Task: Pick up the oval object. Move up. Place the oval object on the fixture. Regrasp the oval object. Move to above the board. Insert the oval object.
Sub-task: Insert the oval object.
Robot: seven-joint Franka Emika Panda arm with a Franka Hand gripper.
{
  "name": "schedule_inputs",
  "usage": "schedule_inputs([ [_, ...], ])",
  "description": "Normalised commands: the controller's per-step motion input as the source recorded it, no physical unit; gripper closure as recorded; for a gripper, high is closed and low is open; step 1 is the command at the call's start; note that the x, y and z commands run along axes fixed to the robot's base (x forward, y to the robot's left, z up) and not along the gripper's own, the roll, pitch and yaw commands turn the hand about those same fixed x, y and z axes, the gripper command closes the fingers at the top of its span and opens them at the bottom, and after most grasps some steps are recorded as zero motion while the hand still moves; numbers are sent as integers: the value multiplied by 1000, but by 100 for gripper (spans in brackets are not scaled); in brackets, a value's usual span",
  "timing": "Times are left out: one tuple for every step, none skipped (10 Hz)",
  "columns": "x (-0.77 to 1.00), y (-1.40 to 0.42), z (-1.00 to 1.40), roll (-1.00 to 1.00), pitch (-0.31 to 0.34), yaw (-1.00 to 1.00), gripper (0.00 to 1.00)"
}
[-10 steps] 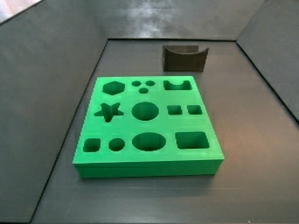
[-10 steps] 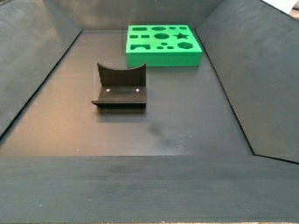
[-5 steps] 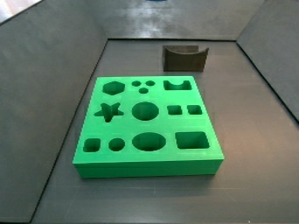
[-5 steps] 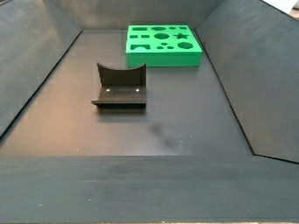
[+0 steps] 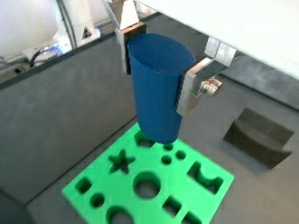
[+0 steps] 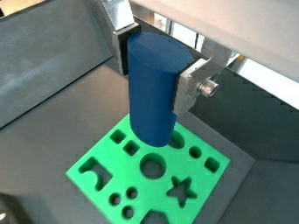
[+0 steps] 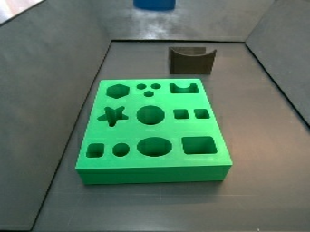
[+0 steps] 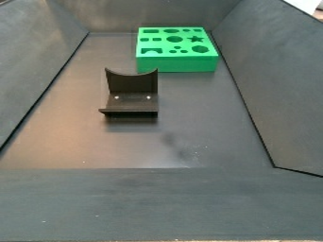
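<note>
Dark walled worktop [image 8: 190, 142]: the board [image 7: 151, 127] is lying flat, the fixture [image 7: 191, 60] standing empty behind it. The oval object [image 5: 158, 83] is being gripped upright in the clenched pincer [image 5: 162, 63], held high above the board, likely for insertion.

blue oval object [image 5: 158, 83] upright, above green board [image 5: 105, 188], in end effector [image 5: 160, 68]
</note>
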Motion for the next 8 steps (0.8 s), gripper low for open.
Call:
schedule_inputs([
  [0, -443, -280, 70, -67, 94, 100],
  [0, -306, -360, 81, -44, 77, 100],
  [-31, -277, -431, 103, -60, 63, 100],
  [0, -254, -397, 87, -50, 63, 100],
  [0, -226, -414, 69, -51, 60, 100],
  [0, -266, -391, 79, -50, 77, 100],
  [0, -260, -406, 61, -27, 74, 100],
  [0, -249, -400, 43, -34, 71, 100],
])
